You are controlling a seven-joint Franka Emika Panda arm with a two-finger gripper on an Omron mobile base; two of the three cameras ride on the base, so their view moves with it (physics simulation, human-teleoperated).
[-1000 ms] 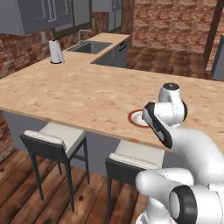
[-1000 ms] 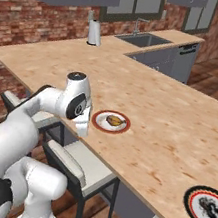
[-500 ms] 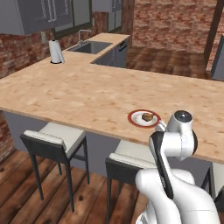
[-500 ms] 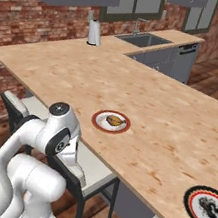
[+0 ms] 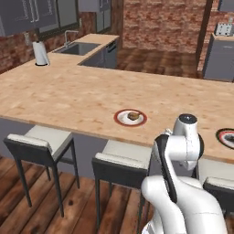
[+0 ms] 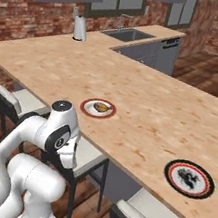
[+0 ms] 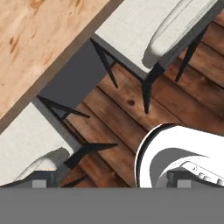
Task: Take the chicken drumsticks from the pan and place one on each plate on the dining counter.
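- Two plates sit on the counter (image 5: pixel 68 98): the red-rimmed plate (image 5: pixel 130 117) near the front edge, and the black-rimmed plate (image 6: pixel 189 178) well apart from it, further along the same front edge to the right.
- In the left base view the black-rimmed plate (image 5: pixel 227 137) shows just past my arm (image 5: pixel 180 148) at the right border.
- One drumstick (image 5: pixel 133 116), golden-tan, lies on the white centre of the red-rimmed plate; the right base view shows it too (image 6: pixel 100 107).
- On the black-rimmed plate there is a dark shape (image 6: pixel 187 176) at the centre; I cannot tell whether it is the second drumstick or a pattern.
- Stools (image 5: pixel 40 139) stand along the near side of the counter; I count three in the left base view and two seats (image 7: pixel 144 30) in the hand view.
- One sink (image 5: pixel 80 48) is set in the far worktop, with a white paper-towel roll (image 5: pixel 41 53) standing to its left.
- My arm is folded back and low, off the counter on its near side, the elbow raised and the wrist pointing down.
- My tool (image 7: pixel 109 180) looks down at the wooden floor (image 7: pixel 127 118), the stool seats and the counter edge (image 7: pixel 39 48).
- Its two dark tips barely show at the bottom of the hand view, wide apart, with nothing between them; it is spread and holds nothing.
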